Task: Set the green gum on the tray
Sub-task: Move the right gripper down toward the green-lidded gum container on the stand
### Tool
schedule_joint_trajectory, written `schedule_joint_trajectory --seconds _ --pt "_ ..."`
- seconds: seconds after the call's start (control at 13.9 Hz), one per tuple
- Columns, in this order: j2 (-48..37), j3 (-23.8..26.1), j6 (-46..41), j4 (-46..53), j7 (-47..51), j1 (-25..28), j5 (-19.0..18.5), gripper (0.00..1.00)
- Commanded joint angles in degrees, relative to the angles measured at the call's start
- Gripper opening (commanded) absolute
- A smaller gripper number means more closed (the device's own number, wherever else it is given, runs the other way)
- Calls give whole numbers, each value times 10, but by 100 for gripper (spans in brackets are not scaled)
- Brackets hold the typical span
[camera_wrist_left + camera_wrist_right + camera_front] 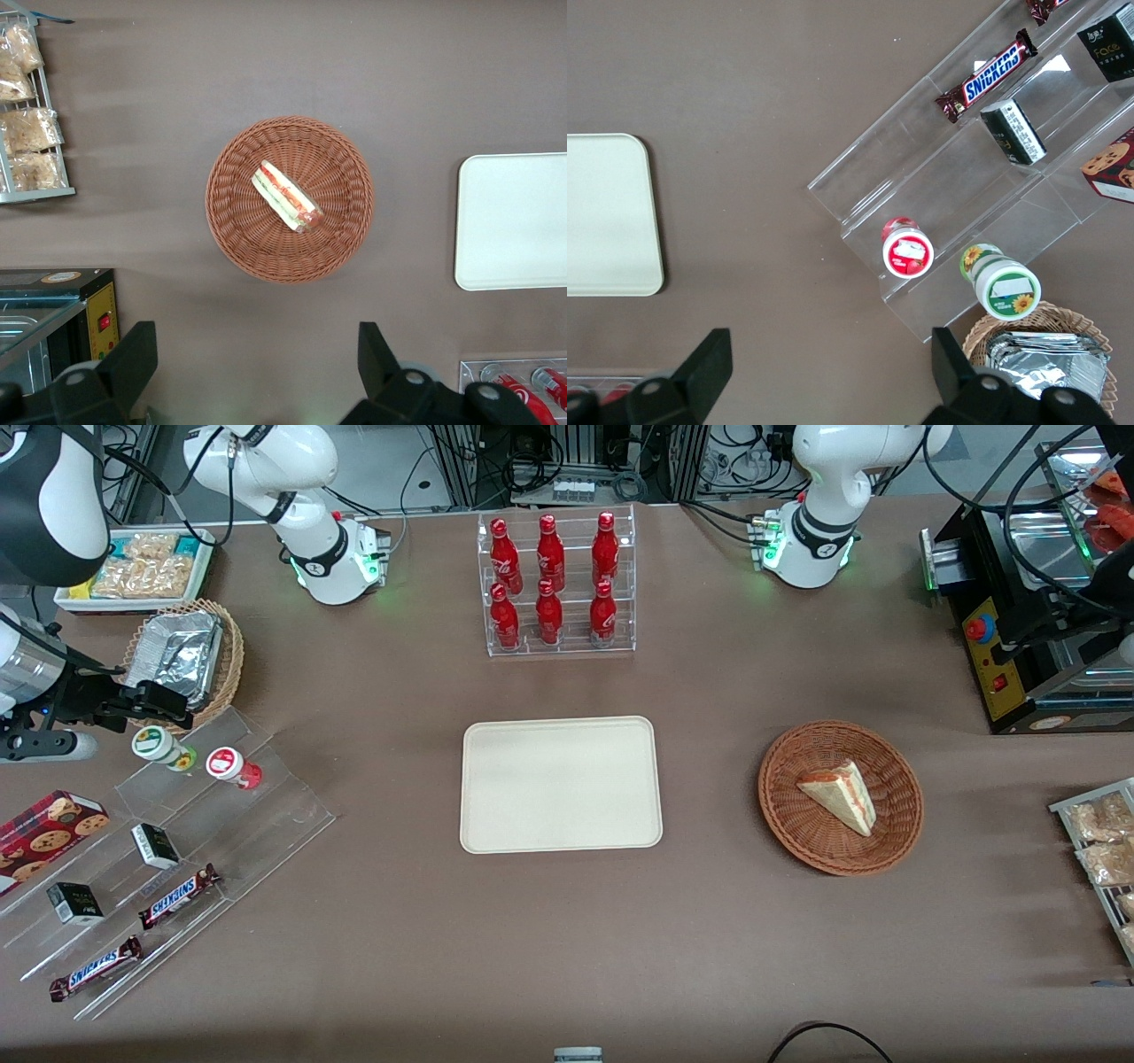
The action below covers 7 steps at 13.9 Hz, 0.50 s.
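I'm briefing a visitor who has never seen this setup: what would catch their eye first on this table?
Probably the clear rack of red bottles, standing farther from the front camera than the bare cream tray at the table's middle. Next, the round wicker basket holding a sandwich wedge, toward the parked arm's end. Toward the working arm's end, the open gripper hovers beside the green gum on a clear stepped stand.

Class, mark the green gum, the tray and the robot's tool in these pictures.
green gum (155,742), front view, on its lid.
tray (561,784), front view, on its bare middle.
tool (824,367), right wrist view, between its open fingertips.
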Motion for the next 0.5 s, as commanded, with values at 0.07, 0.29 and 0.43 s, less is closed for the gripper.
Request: schedule_joint_trajectory --seconds 0.07,0.29,0.43 --pt "7 -5 -12 14 10 1 -6 100" --pt "7 -6 -11 10 7 -2 -8 100" --pt "10 -9 -5 -1 -1 -3 -20 100"
